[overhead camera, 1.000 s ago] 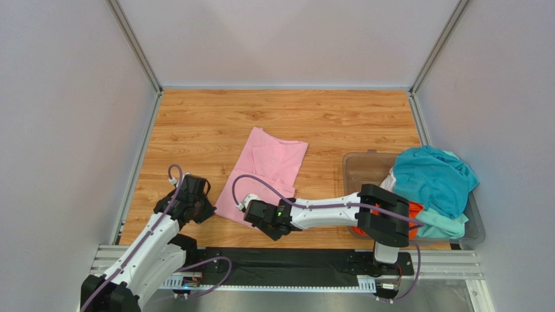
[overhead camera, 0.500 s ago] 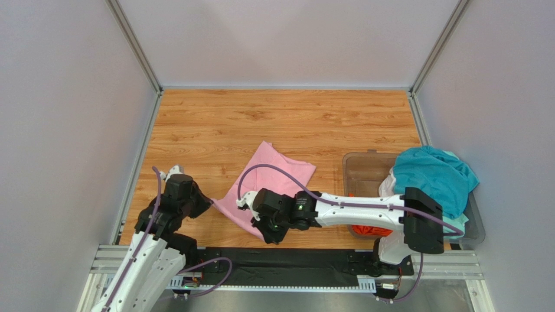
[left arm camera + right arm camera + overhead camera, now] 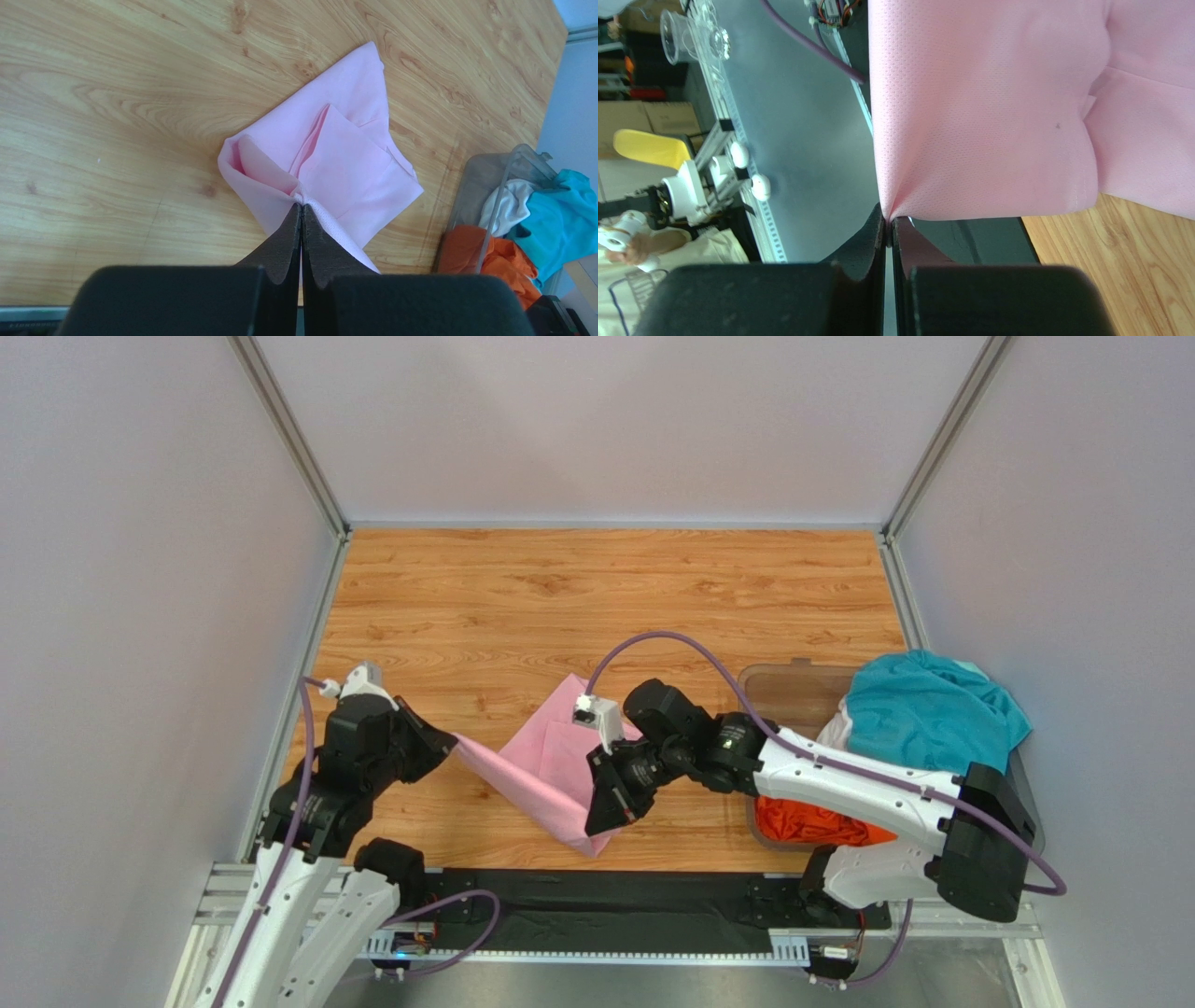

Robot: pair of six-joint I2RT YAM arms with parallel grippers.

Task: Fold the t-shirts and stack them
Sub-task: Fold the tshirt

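My left tool (image 3: 446,746) is pressed together on one corner of the light pink t-shirt (image 3: 540,760). My right tool (image 3: 606,819) pinches another corner of it, closer to the near edge of the table (image 3: 561,588). The edge of the cloth between my two grips is drawn taut and raised. The far part of the shirt rests on the wood near the middle of the table, with folded layers showing on top. Well apart, at the right side, stands the clear plastic bin (image 3: 780,689). A teal t-shirt (image 3: 933,714) is heaped over it, an orange t-shirt (image 3: 814,826) sits in its near end, and a white t-shirt (image 3: 842,730) peeks out beside the teal.
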